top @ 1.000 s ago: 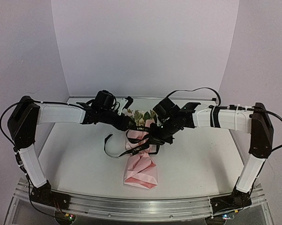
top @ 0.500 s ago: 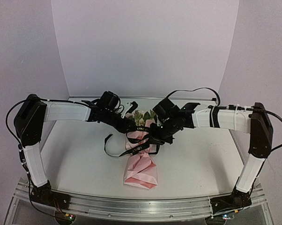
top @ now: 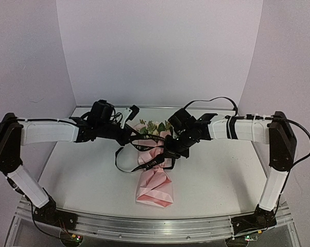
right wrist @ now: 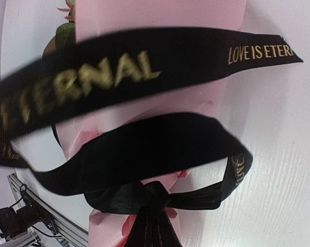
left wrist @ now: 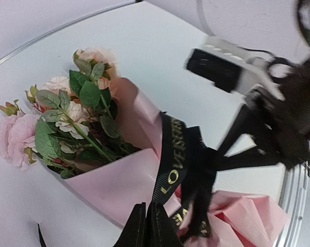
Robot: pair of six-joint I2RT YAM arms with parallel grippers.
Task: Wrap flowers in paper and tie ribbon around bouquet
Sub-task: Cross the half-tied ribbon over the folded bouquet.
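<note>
Where the surface (top: 222, 175) fills the middle of the top view, the bouquet (top: 155, 185) lies with its flowers (top: 154, 127) toward the upper edge and the tip of the paper (top: 156, 198) cone pointing down the frame. The ribbon (top: 144, 140) crosses the cone's middle and loops loose to the left. The left jaws are closed on a ribbon strand beside the blooms. The right jaws are closed on bunched ribbon at the cone's right side.

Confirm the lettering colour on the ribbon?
Gold, on the black ribbon; clearest in the right wrist view.
</note>
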